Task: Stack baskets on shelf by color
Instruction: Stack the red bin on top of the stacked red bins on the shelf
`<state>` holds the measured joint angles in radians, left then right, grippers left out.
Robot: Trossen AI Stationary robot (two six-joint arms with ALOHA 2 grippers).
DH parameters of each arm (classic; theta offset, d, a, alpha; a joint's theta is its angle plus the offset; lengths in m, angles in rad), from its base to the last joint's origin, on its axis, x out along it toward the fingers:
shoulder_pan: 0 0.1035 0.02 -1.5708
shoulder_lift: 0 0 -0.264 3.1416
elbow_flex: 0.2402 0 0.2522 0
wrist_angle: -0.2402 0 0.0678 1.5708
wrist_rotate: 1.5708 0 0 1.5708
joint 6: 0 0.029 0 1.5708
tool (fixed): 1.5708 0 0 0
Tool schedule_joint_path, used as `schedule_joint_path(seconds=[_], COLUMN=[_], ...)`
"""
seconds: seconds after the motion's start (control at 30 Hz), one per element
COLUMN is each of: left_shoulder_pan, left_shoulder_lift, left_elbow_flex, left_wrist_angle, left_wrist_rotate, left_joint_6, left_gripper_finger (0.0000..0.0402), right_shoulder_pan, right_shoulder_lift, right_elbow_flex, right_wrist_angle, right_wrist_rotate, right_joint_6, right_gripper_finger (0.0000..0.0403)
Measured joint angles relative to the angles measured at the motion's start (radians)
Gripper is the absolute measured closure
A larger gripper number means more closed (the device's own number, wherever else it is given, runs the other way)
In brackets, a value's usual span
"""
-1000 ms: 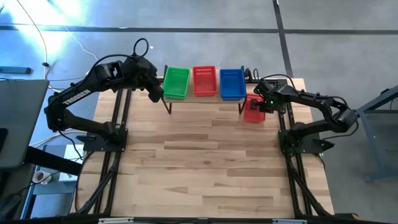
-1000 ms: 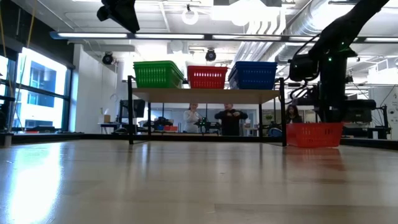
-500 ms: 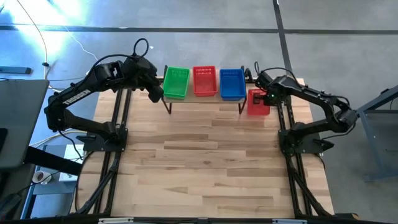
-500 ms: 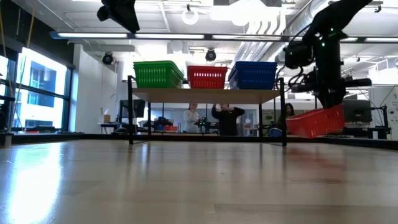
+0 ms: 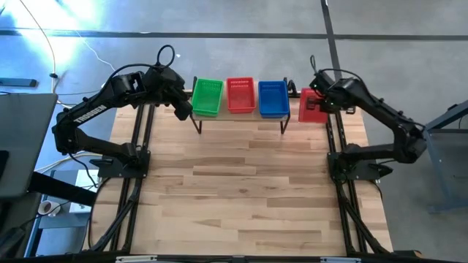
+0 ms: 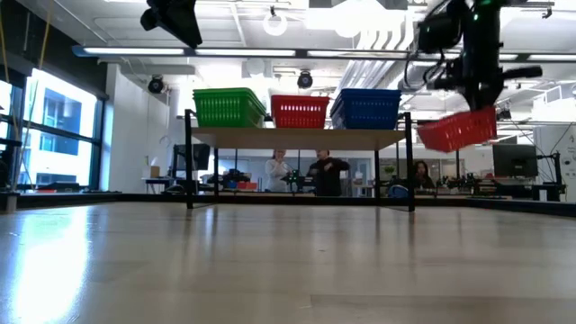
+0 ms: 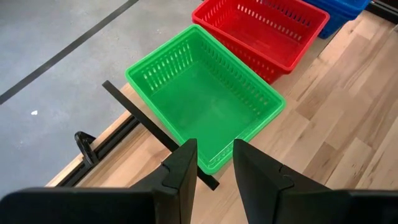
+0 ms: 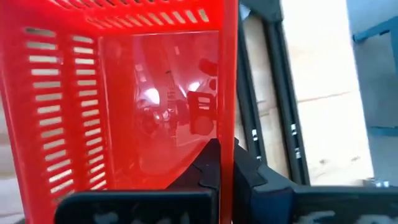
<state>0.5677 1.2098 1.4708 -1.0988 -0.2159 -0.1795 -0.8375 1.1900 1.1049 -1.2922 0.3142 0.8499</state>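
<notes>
Transport is the step in hand: the right gripper (image 5: 322, 102) has its fingers pinched on the side wall of a loose red basket (image 5: 310, 107) and holds it in the air just past the blue end of the shelf (image 6: 297, 138), tilted, with its low corner roughly level with the plank in the low view. The right wrist view shows the two dark fingers closed together over the basket's rim (image 8: 225, 93), one on each face of the wall. On the shelf stand a green stack (image 5: 208, 96), a red stack (image 5: 240, 94) and a blue stack (image 5: 273, 98) in a row; how many baskets each holds cannot be read from above. The left gripper (image 5: 183, 109) waits just beside the green stack, its fingers (image 7: 183, 171) a little apart and holding nothing. Judging by colour, the carried basket belongs on the red stack in the middle, so the next move calls for more height, enough to clear the rim of the blue stack, then a sideways carry over it, levelling the basket so it nests squarely, and a straight descent before the fingers let go. The risk, as it looks, is the tilted basket catching the blue rim or seating crooked in the red one
</notes>
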Motion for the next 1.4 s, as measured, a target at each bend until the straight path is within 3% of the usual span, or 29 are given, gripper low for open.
schedule_joint_path(seconds=[0.6,0.97,1.4], left_shoulder_pan=[0.000,0.000,0.000], left_shoulder_lift=[0.000,0.000,0.000], left_elbow_flex=[0.000,0.000,0.000], left_wrist_angle=[0.000,0.000,0.000], left_wrist_rotate=[0.000,0.004,0.004], left_joint_6=[0.017,0.018,0.018], left_gripper_finger=[0.0308,0.0308,0.0308], right_shoulder_pan=[0.008,0.098,0.202], right_shoulder_lift=[-0.041,-0.031,0.103], right_elbow_flex=[0.335,0.388,0.388], right_wrist_angle=[0.008,0.295,0.783], right_wrist_rotate=[0.071,0.068,0.002], right_joint_6=[0.005,0.005,-0.063], right_gripper_finger=[0.0403,0.0403,0.0403])
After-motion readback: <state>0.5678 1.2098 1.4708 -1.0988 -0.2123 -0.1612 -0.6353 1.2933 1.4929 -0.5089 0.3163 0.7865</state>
